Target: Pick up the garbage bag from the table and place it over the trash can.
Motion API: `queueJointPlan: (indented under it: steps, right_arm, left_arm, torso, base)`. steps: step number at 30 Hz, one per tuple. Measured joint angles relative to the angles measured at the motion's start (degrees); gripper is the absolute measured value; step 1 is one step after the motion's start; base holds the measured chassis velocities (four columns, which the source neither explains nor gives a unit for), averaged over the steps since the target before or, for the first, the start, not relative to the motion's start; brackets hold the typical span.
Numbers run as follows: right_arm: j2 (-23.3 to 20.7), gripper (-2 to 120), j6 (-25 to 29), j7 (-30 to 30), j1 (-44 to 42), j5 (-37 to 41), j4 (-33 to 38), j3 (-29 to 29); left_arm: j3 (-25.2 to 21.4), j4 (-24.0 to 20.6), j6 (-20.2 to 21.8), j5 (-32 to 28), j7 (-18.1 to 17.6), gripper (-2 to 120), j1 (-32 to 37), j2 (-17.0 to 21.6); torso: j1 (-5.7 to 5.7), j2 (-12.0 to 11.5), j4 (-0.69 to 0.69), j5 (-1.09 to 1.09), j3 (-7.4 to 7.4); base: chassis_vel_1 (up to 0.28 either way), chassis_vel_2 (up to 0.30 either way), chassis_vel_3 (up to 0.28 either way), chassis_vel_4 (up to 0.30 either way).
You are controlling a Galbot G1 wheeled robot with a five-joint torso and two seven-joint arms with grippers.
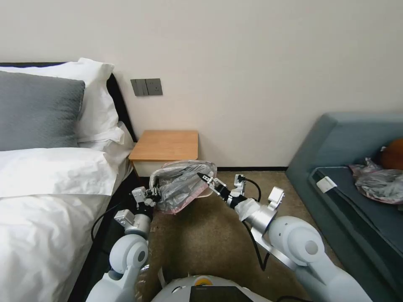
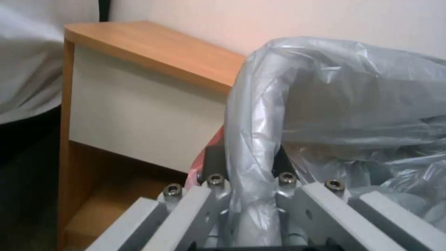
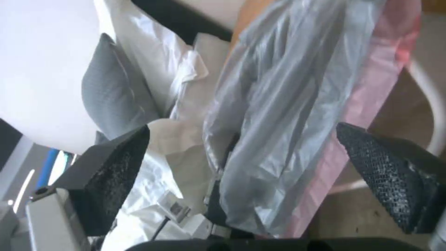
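- Left gripper is clamped on the garbage bag, holding the film spread above the trash can.
- Right gripper, pads apart, reaches for the far rim, probably to stretch it.

The head camera looks forward and down from well back, with the nightstand at twelve o'clock and the bed at nine; the left wrist camera sits very near the bag, facing the nightstand; the right wrist camera, also close, faces the bag and bed between its spread fingers; all three share the bag
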Motion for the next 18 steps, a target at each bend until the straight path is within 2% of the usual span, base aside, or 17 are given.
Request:
queueJointPlan:
  steps: [10,18]
  right_arm:
    - [0.16,100,-0.34,2.04,0.23,-2.95,-2.96,-0.76]
    - [0.27,100,-0.2,2.69,0.87,-3.59,-3.96,-1.75]
  left_arm:
    - [0.48,-0.26,-2.28,4.55,0.76,3,-0.33,-0.08]
    - [0.62,-1.03,-2.71,5.56,1.02,3,-0.29,-0.17]
  torso:
    - [0.0,0.0,-0.01,0.0,0.0]
    - [0.0,0.0,-0.01,0.0,0.0]
  base:
    - [0.0,0.0,0.0,0.0]
    - [0.0,0.0,0.0,0.0]
